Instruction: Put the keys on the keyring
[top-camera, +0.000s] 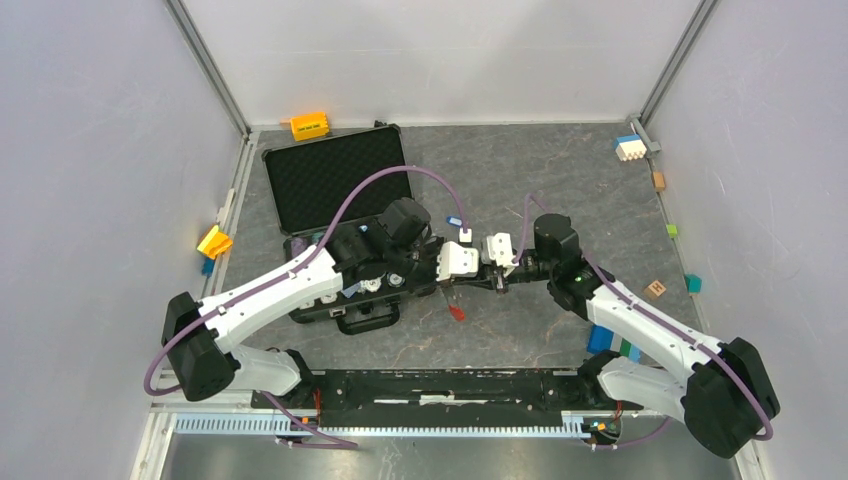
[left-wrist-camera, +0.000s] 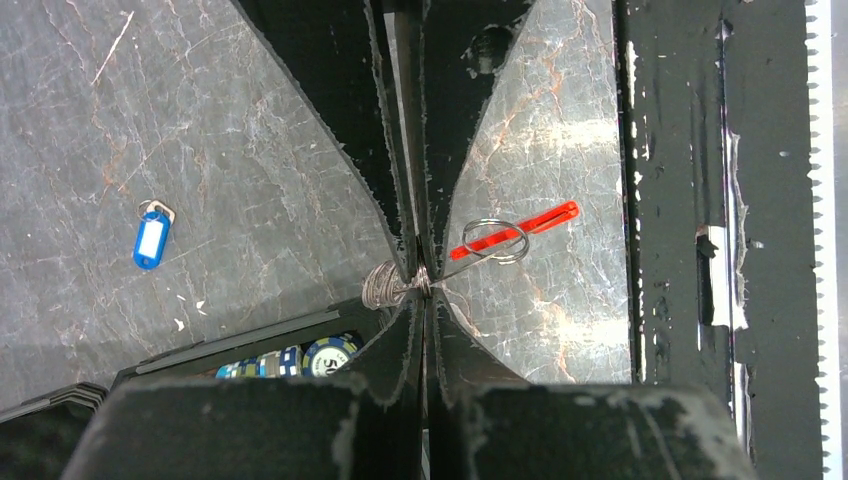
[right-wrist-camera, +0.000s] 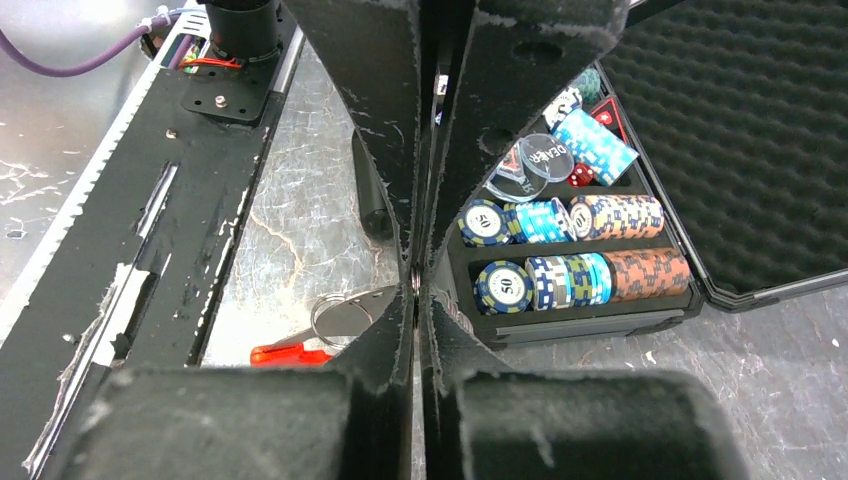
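Left wrist cam, working outward from the bases. The red strip (left-wrist-camera: 515, 228) of the keyring (left-wrist-camera: 497, 240) sticks out on the base side of the pinch, threaded on a loose silvery loop. It hangs free above the worktop (left-wrist-camera: 200, 120).

Left tool (left-wrist-camera: 418, 285) is clenched on the small coil of silvery loops at its tips. Right tool (right-wrist-camera: 417, 285) is closed too, meeting the left one mid-worktop. A loop runs into its pinch, so I judge it's grasping the keyring as well, though the contact itself is hidden.

Blue key (left-wrist-camera: 150, 240) lies flat on the worktop on the far side, well apart from both tools and not on the ring. Poker chips (right-wrist-camera: 560, 215) sit in the open case (right-wrist-camera: 700, 120) just beside the pinch.

Risks, my read:
- Both tools are occupied, so neither is free to fetch the key. Releasing either one could drop or swing the ring.
- Thin wire may slip or twist if the tools pull apart unevenly.
- The key is small and flat, so it will be hard to lift off the stone.
- A dropped ring could land among the chips.
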